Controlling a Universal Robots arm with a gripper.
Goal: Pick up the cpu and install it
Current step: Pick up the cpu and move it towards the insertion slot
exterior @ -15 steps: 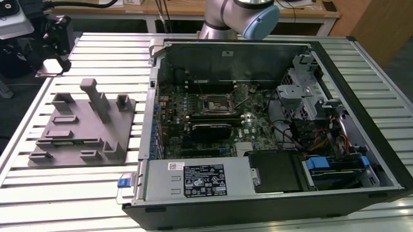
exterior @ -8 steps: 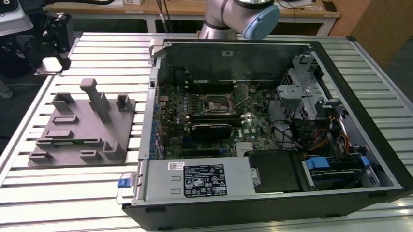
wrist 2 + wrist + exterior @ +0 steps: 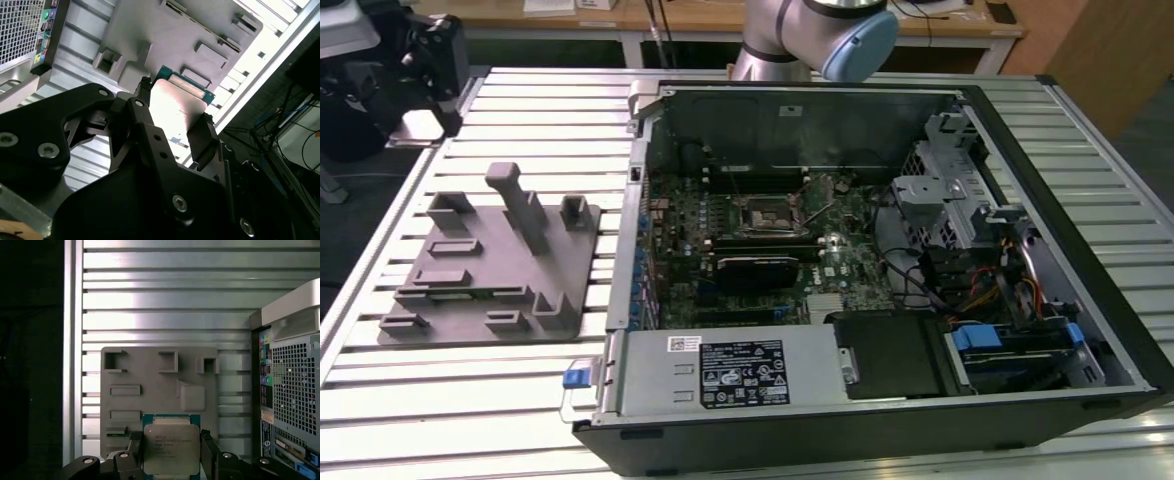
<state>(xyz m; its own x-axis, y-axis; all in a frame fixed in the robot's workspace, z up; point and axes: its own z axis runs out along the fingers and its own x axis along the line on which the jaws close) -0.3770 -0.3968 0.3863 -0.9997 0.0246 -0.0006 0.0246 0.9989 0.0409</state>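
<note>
Now gripping the cpu (image 3: 171, 455) by two opposite edges, the gripper (image 3: 171, 442) clamped with fingers (image 3: 207, 450) pressed against it, held well clear of the grey tray (image 3: 150, 370) (computer case (image 3: 290, 390) alongside). Best to carry level, squeeze lightly, touch edges only, avoid any tilt.

Likely a robotics lab: slatted aluminium worktable (image 3: 494, 400), opened computer case (image 3: 854, 440), grey parts fixture (image 3: 467, 300).

**Exterior view:** diffuse, even room light. The slatted table (image 3: 507, 400) reads bright, and the interior of the computer case (image 3: 801, 115) lies in soft shadow.

**Second wrist view:** strong glare whitens the top plate of the cpu (image 3: 172, 115). The gripper (image 3: 174, 99) is dark and underexposed.

**First wrist view:** the table slats gleam in bands, and the area beyond the table edge is near black.
</note>
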